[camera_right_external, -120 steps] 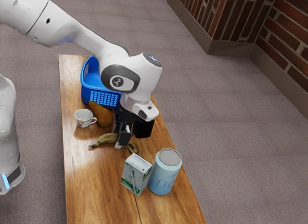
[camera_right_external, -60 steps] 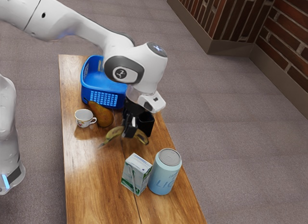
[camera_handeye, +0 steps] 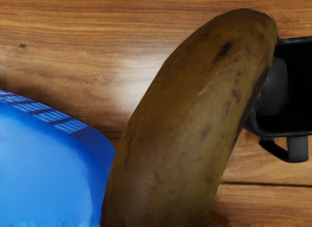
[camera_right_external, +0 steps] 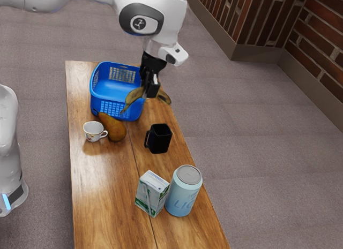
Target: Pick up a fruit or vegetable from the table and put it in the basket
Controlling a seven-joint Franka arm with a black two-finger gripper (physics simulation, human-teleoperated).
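Gripper pinching banana above surface, near basket; one banana end overlapping basket's rim in exterior view. Basket opening upward. Gap running between black mug, near surface's edge, and drink carton.

Light-blue can bore letters "LI", then third letter, C or G, near curved edge. Marking above those letters and green marking on carton were too small to read.
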